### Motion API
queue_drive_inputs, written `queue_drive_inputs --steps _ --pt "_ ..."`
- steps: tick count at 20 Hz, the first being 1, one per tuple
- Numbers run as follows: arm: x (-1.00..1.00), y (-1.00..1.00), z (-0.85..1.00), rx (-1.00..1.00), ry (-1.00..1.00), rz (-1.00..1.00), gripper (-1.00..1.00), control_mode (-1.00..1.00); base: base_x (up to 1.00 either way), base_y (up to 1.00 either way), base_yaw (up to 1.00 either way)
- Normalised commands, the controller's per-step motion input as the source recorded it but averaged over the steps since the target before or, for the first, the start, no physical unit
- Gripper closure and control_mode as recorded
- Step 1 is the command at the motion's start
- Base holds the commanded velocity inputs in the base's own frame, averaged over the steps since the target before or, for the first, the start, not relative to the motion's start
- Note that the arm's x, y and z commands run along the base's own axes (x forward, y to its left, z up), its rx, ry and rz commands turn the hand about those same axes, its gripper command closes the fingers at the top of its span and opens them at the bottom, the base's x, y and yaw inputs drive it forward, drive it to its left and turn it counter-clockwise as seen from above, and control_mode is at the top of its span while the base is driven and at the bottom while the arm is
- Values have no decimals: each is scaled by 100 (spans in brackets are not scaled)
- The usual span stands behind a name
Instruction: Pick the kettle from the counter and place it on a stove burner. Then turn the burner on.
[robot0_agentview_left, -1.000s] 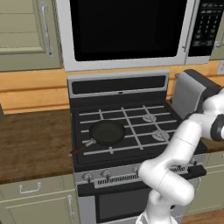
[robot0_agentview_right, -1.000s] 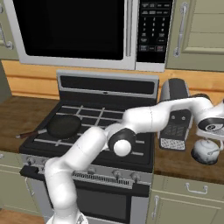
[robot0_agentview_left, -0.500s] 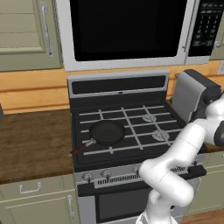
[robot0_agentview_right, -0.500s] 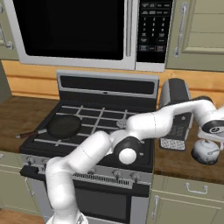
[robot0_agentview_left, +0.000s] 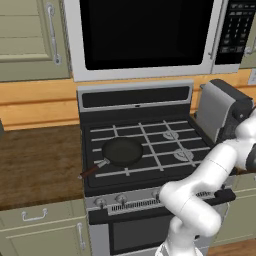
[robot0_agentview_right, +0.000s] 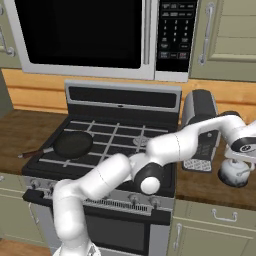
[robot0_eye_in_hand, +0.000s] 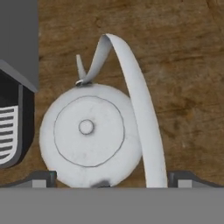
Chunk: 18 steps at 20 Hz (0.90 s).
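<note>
Swinging farther right since the earlier frames, the white arm now hangs its two-finger gripper (robot0_agentview_right: 243, 159) directly above the small round white kettle (robot0_agentview_right: 234, 173), which sits on the brown wood-grain counter (robot0_agentview_right: 210, 185) just right of the grey coffee machine. Seen from the hand, the kettle (robot0_eye_in_hand: 91, 133) lies between the widely parted finger tips (robot0_eye_in_hand: 41, 178), its arched handle sweeping up beside the lid; nothing is gripped. On the stove's left side rests the black frying pan (robot0_agentview_left: 121, 151), well apart from the larger silver-grey burner cap (robot0_agentview_left: 183, 155).
</note>
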Motion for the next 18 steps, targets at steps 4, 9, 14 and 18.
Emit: queue_drive_inputs --steps 4,9,14,18 --pt "2 0 0 0 2 10 -100 -100 0 0 0" --pt "0 7 -13 0 2 7 -100 -100 0 0 0" --pt "0 9 -17 0 5 7 -100 -100 0 0 0" --pt "0 7 -1 0 2 4 -100 -100 0 0 0"
